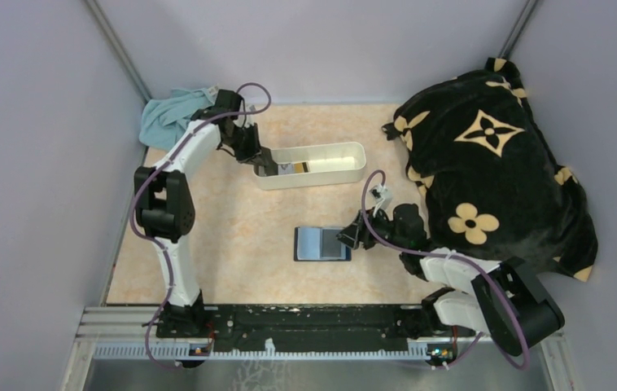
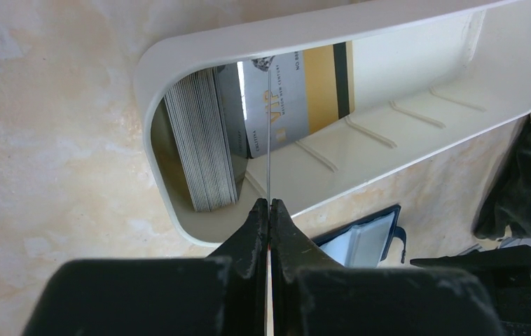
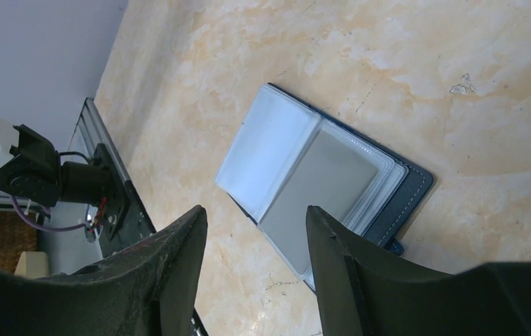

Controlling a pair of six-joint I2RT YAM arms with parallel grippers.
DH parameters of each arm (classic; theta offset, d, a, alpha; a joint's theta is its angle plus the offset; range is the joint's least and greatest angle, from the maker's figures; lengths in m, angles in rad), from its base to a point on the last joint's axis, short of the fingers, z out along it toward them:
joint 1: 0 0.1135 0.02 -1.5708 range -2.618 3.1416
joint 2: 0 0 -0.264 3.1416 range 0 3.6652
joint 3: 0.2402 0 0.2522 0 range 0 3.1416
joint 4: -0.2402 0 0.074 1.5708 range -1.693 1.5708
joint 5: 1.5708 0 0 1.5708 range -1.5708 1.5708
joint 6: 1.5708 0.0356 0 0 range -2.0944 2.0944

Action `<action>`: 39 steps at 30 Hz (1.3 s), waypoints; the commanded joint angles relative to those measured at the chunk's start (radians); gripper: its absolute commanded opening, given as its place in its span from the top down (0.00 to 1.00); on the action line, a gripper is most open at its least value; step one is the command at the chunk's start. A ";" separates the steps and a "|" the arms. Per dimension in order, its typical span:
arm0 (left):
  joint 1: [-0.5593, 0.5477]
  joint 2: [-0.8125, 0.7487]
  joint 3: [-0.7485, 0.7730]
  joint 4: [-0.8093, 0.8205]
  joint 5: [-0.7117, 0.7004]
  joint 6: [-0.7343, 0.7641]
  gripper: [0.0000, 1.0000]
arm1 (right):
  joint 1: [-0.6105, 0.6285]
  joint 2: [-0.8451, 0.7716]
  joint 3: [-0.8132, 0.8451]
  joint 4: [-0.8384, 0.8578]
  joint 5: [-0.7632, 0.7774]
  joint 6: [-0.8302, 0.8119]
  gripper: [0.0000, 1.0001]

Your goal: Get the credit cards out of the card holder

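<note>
Nearest, the left gripper [image 2: 270, 210] has its black fingers pressed together on a thin plastic credit card [image 2: 269, 133]. The card is held edge-on over the end of the long white plastic tray [image 2: 178, 59], beside the stacked cards [image 2: 203, 140]. I'd lower it inside the wall before letting go. The dark navy folding card holder [image 3: 410, 189] lies open on the marbled tabletop [image 3: 459, 84] under the right gripper [image 3: 254, 217], whose jaws are apart.
</note>
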 commanded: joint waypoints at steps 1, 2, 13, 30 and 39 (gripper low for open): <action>0.009 0.014 0.100 -0.078 0.023 -0.008 1.00 | -0.008 -0.058 -0.012 0.029 0.004 -0.026 0.45; 0.011 0.021 0.132 -0.096 0.022 -0.004 1.00 | -0.008 -0.065 -0.015 0.023 0.008 -0.030 0.45; 0.012 0.065 0.217 -0.215 -0.020 0.048 1.00 | -0.017 -0.097 -0.039 -0.007 0.018 -0.041 0.45; 0.010 0.135 0.194 -0.191 -0.016 0.052 1.00 | -0.027 -0.118 -0.036 -0.050 0.027 -0.053 0.46; 0.010 0.160 0.181 -0.166 -0.047 0.043 1.00 | -0.031 -0.086 -0.029 -0.043 0.024 -0.059 0.46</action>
